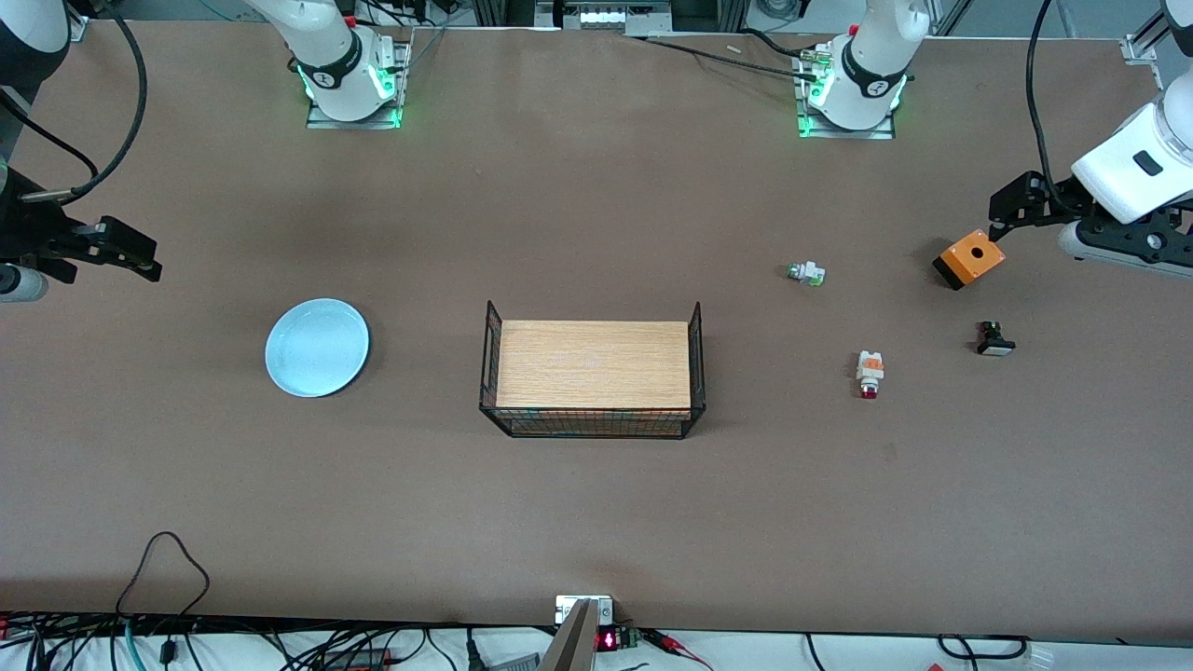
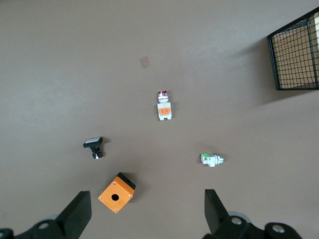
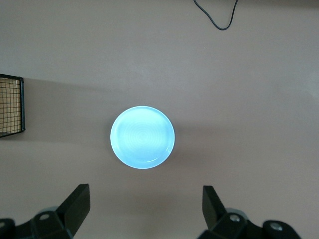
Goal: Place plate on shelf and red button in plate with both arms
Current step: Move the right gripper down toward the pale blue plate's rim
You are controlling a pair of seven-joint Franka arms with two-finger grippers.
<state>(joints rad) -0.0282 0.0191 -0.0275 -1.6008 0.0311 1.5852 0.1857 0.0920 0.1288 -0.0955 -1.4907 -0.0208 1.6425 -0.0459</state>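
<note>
both my left gripper and right gripper hang wide open and empty; i'd pinch the stiff plate by its rim, the light red button across its body.

Brown table carries: plate, wood-topped wire rack at centre, red button, green button, black button, orange box.

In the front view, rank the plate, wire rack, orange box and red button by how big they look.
1. Wire rack
2. Plate
3. Orange box
4. Red button
All rest on the same table, so the order looks reliable.
</note>
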